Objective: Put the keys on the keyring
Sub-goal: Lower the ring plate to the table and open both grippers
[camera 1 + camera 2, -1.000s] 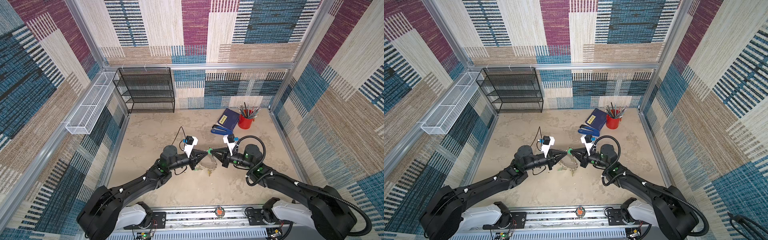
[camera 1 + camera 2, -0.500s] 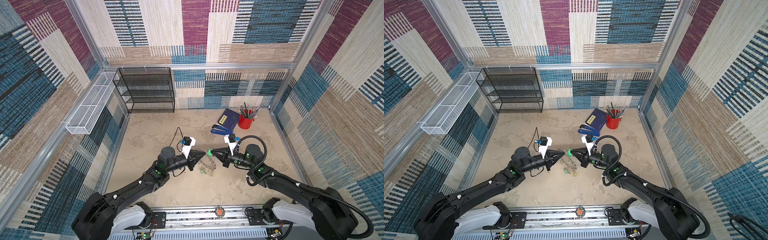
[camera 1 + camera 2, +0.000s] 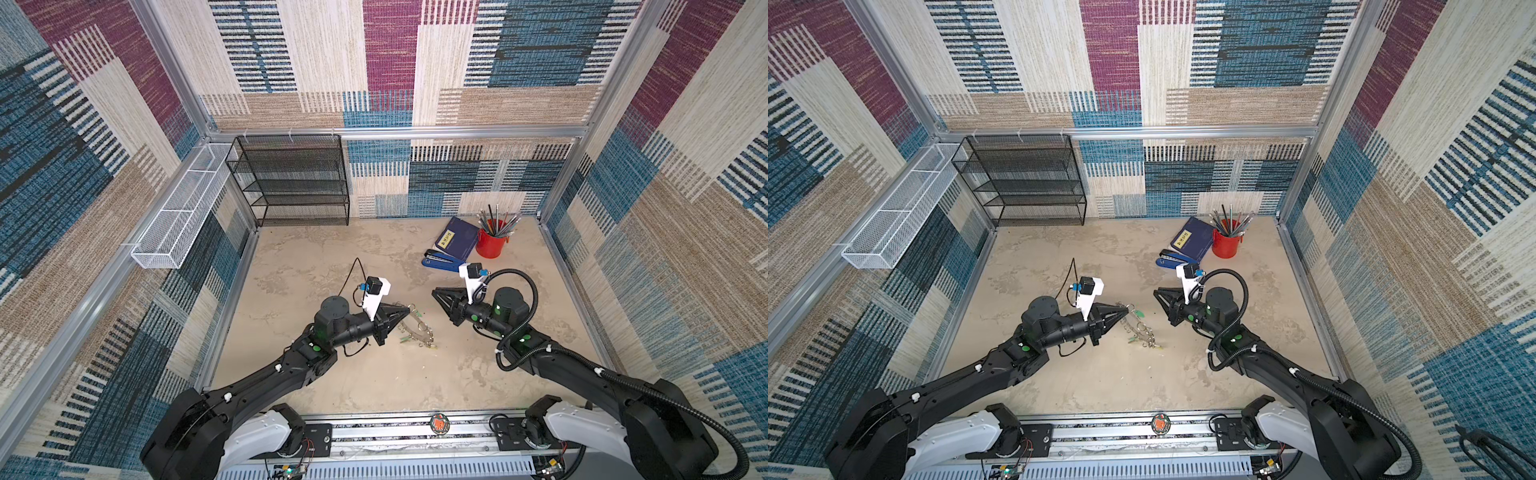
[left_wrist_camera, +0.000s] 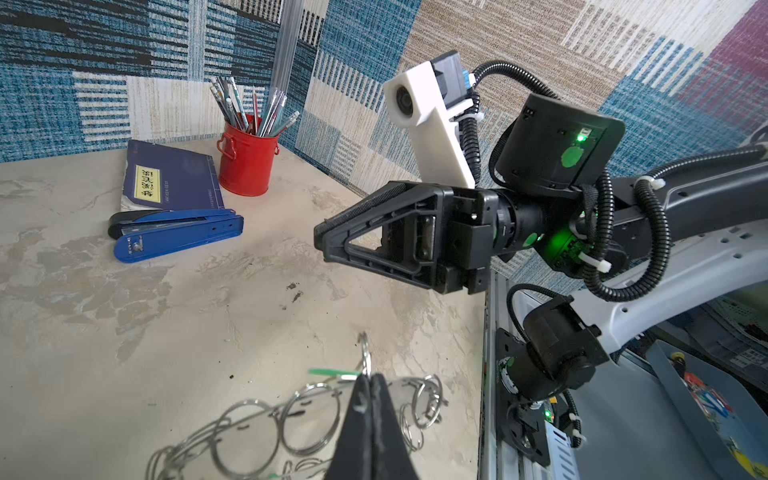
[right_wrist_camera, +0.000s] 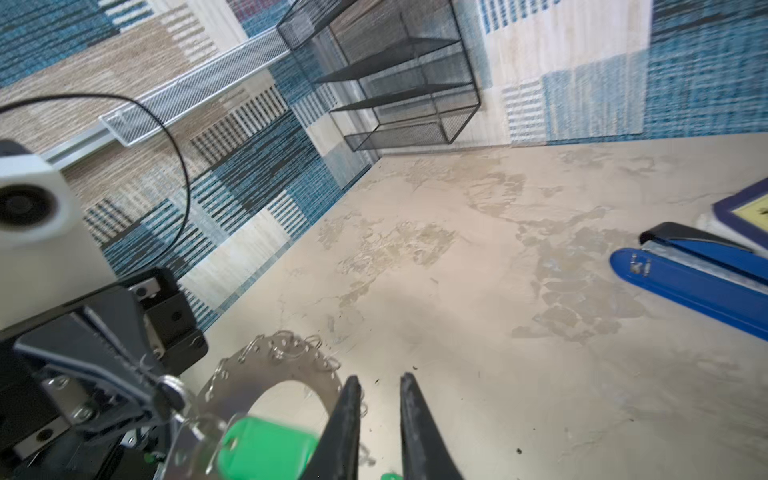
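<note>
Left gripper [image 3: 409, 309] is pinched tight on the edge of the keyring [image 3: 417, 328], holding it tilted around mid-table [image 3: 324, 257] with the little split rings [image 4: 249, 432] dangling. Can't tell if the low end touches the surface. A green-tagged key [image 5: 266, 449] sits right at the pinch spot, no idea if it's actually threaded on. Right gripper [image 5: 378, 380] is empty, fingers slightly parted, just beside the ring. The blue stapler [image 3: 442, 261] is behind it.
</note>
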You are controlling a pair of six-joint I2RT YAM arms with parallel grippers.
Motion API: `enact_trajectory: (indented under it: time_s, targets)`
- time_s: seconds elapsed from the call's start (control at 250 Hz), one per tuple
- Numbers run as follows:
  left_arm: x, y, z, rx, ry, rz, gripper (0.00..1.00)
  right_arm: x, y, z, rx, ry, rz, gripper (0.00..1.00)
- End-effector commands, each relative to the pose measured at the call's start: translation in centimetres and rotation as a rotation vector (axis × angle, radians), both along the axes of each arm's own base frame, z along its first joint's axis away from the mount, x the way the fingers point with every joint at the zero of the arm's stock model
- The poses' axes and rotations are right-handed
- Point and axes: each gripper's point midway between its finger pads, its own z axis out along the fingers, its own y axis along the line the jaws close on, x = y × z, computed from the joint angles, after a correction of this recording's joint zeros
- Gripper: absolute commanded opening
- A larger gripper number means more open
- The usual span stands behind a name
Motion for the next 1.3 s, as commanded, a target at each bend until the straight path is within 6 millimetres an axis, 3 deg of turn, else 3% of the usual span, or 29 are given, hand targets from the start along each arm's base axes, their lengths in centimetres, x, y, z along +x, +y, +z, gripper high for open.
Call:
enact_trajectory:
  time_s: [0.0,0.212,0.44,0.56,0.696,0.904,1.028,1.168,1.196,1.296]
  targets:
    - [-0.4,-0.1,1.0,-0.022,-0.044,-0.023,0.00,0.5,-0.6,0.1,-0.002,-0.007,-0.046,0.24]
    - [0.1,-0.2,0.9,-0.023,-0.034,-0.007,0.00,1.2,-1.7,-0.2,-0.016,0.006,-0.126,0.34]
    - [1.7,-1.0,0.9,-0.016,0.010,0.021,0.00,2.9,-4.8,-1.5,-0.040,0.058,-0.304,0.60]
    - [3.8,-1.6,1.1,0.008,0.039,0.074,0.00,3.2,-6.3,-1.7,-0.033,0.067,-0.370,0.72]
    - [6.3,-2.9,2.6,-0.015,0.028,0.110,0.00,3.2,-7.4,-1.5,-0.027,0.056,-0.423,0.82]
    - [9.6,-6.1,3.6,-0.047,0.038,0.082,0.00,3.1,-8.8,-1.4,-0.018,0.040,-0.485,0.91]
    - [10.6,-6.0,1.6,-0.030,0.073,0.113,0.00,3.1,-8.8,-1.4,-0.020,0.041,-0.483,0.93]
    - [10.6,-3.7,-2.7,0.033,0.143,0.183,0.00,3.0,-8.6,-1.2,-0.013,0.036,-0.471,0.94]
    - [10.5,-3.3,-2.7,0.017,0.131,0.188,0.00,2.9,-8.5,-1.1,-0.007,0.030,-0.467,0.94]
    - [9.5,-1.3,-5.4,0.044,0.167,0.235,0.03,2.8,-8.4,-0.9,0.002,0.023,-0.457,0.94]
